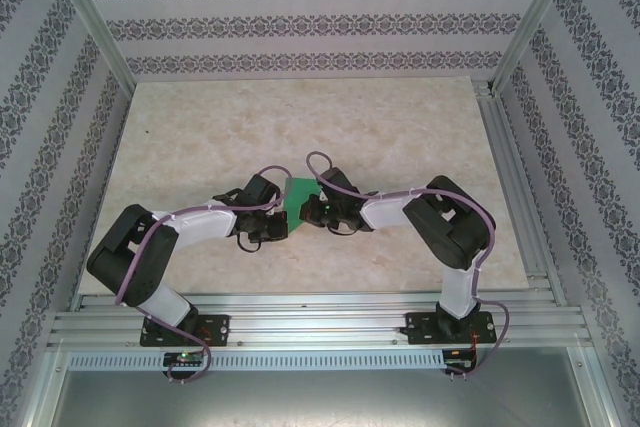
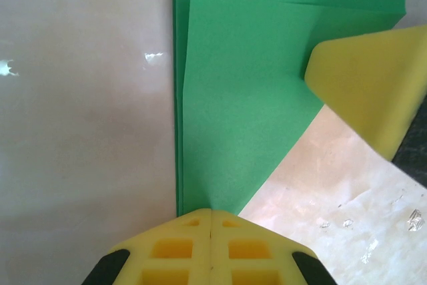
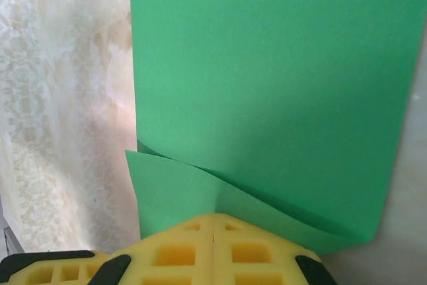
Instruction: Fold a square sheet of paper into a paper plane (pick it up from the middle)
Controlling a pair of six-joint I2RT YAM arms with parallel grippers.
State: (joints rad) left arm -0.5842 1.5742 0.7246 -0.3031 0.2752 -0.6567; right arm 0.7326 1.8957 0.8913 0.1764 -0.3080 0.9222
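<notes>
The square sheet of paper (image 1: 299,190) is bright green, folded into layers, and held between the two arms at mid-table. In the left wrist view its layered edges (image 2: 247,98) taper down into my left gripper (image 2: 211,213), whose yellow fingers are shut on the narrow end. One yellow finger (image 2: 367,91) of the right gripper presses on the sheet at the right. In the right wrist view the sheet (image 3: 267,85) curls over a lower flap, and my right gripper (image 3: 213,217) is shut on its near edge. From above, the left gripper (image 1: 284,207) and right gripper (image 1: 309,207) nearly touch. The paper plane is this folded sheet.
A pale marbled tabletop (image 1: 300,117) spreads beyond the arms. Patterned walls (image 1: 300,17) close it in at the back and sides. An aluminium rail (image 1: 320,322) runs along the near edge and another rail (image 1: 510,177) down the right side.
</notes>
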